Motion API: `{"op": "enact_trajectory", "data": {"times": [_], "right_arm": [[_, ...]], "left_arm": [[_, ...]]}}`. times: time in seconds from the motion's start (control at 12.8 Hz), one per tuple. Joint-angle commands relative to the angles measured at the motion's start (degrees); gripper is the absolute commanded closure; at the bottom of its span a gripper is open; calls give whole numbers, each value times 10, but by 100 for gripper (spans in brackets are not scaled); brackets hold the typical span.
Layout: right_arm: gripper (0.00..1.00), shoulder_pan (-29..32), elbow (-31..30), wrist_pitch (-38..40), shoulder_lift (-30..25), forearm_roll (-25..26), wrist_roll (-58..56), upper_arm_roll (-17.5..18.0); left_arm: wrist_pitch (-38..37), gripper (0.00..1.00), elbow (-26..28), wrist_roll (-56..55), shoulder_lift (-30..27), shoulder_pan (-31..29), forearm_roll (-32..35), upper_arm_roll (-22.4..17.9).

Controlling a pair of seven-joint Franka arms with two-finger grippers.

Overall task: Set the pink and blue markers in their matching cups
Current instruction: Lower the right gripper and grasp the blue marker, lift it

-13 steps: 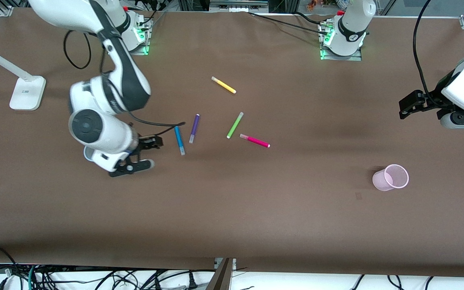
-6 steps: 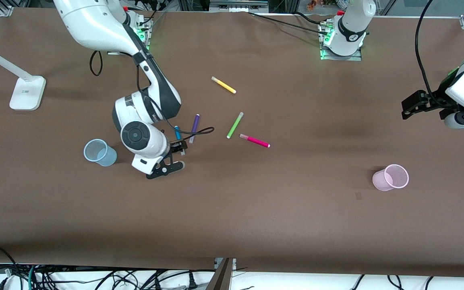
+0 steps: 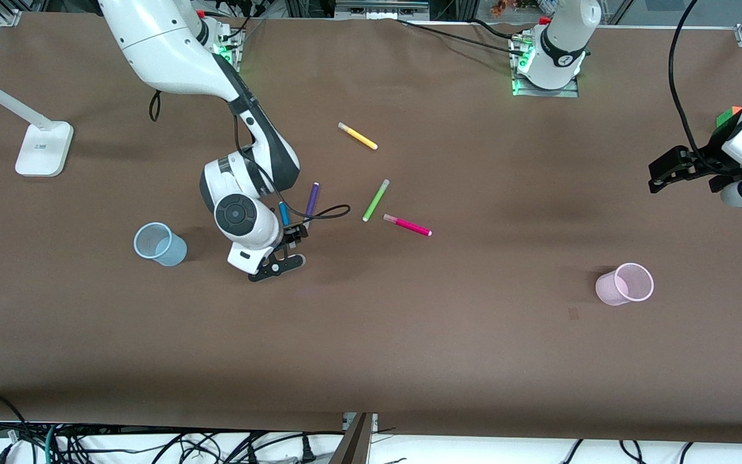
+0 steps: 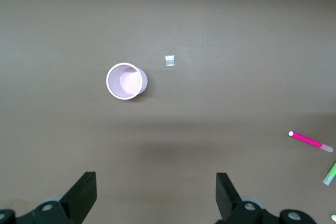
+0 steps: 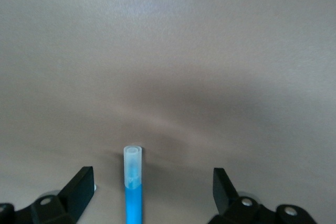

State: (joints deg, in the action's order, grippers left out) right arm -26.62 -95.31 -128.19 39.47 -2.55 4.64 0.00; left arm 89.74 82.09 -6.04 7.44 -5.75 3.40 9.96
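Blue marker (image 5: 133, 182) between spread right jaws, untouched; left jaws spread, waiting above table.

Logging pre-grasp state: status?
Right gripper open, straddling slim blue marker on table. Left gripper open, waiting over table near translucent pink cup. Purple pen beside blue marker.

Matt brown cloth covers the table (image 3: 409, 348); the pink cup (image 3: 625, 284) and blue cup (image 3: 160, 243) are translucent plastic.

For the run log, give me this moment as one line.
right gripper: open over blue marker | left gripper: open, waiting above table | pink marker: on table | cups: empty
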Motion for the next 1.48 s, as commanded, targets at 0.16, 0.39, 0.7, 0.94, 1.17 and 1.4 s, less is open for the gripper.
{"op": "enact_trajectory", "data": {"times": [0.16,0.39,0.7,0.94,1.17,1.4], "right_arm": [[9,-7,-48,-39,-15,1,5,-3],[30,-11,-52,-43,-15,1,5,-3],[59,-14,-51,-43,-15,1,5,-3],[75,-18,-50,-43,-15,1,5,-3],[92,-18,-44,-41,-19,1,-2,-3],[93,-12,-29,-31,-46,0,-11,-8]], "left_arm": [[-3,0,-8,9,4,15,-12,11],[-5,0,-8,14,16,19,-7,10],[-6,0,-4,16,31,11,-8,7],[-7,0,-3,8,43,10,-14,7],[-8,0,2,-78,51,16,-15,10],[-7,0,4,-200,60,53,-16,17]]}}
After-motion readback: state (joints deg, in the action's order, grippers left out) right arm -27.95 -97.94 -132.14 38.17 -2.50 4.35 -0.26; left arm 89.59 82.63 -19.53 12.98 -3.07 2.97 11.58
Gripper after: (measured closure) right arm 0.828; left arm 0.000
